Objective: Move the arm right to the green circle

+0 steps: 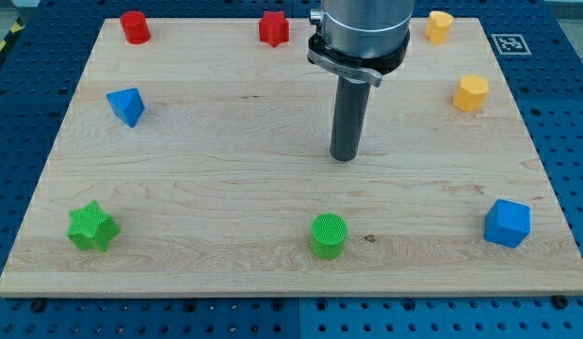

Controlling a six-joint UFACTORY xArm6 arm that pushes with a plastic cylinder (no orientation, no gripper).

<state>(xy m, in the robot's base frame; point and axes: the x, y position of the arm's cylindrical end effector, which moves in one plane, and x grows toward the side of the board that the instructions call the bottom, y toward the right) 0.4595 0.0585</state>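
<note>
The green circle (329, 235) is a short green cylinder near the view's bottom, at the middle of the wooden board (225, 179). My tip (344, 157) is the lower end of the dark rod near the board's centre. It stands above the green circle in the view and slightly to its right, well apart from it. It touches no block.
A green star (91, 227) lies at the bottom left and a blue cube (508, 223) at the bottom right. A blue triangle (127, 105) is at the left. A red cylinder (135, 26), a red star (273, 28) and two yellow blocks (439, 25) (471, 92) lie along the top.
</note>
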